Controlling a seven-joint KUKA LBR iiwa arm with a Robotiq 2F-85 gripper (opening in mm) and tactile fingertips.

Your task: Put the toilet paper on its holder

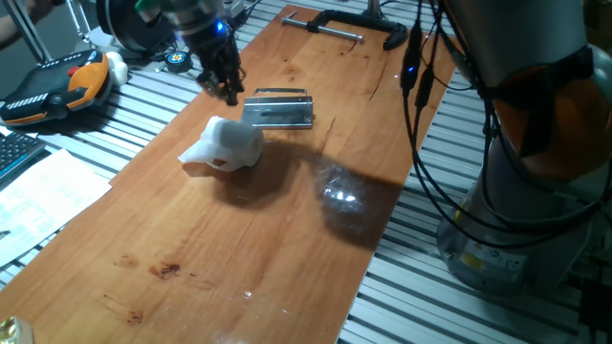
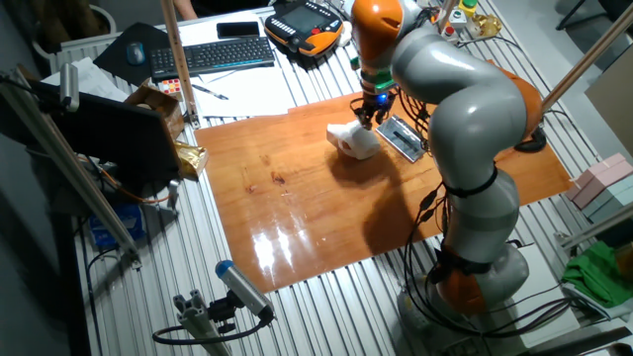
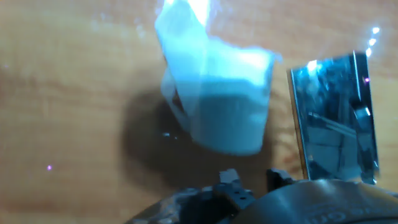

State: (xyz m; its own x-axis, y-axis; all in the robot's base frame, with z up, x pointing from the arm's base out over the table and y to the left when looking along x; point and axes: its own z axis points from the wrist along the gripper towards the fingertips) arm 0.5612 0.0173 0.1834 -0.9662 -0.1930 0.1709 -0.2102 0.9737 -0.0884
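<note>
The toilet paper (image 1: pixel 228 145) (image 2: pixel 354 139) is a soft white roll lying on its side on the wooden board (image 1: pixel 239 248), with a loose sheet trailing to the left. In the hand view the toilet paper (image 3: pixel 217 93) fills the middle. The holder (image 1: pixel 279 108) (image 2: pixel 406 137) (image 3: pixel 336 118), a flat shiny metal bracket, lies just behind and to the right of the roll. My gripper (image 1: pixel 222 91) (image 2: pixel 371 117) (image 3: pixel 254 180) hovers well above the board, behind the roll and left of the holder. Its fingers stand slightly apart with nothing between them.
A long black clamp (image 1: pixel 344 24) lies at the board's far end. Left of the board are an orange-black pendant (image 1: pixel 57 86), printed paper sheets (image 1: pixel 38 191) and a keyboard (image 2: pixel 213 54). The arm's base (image 1: pixel 516 191) and hanging cables (image 1: pixel 416 86) stand to the right.
</note>
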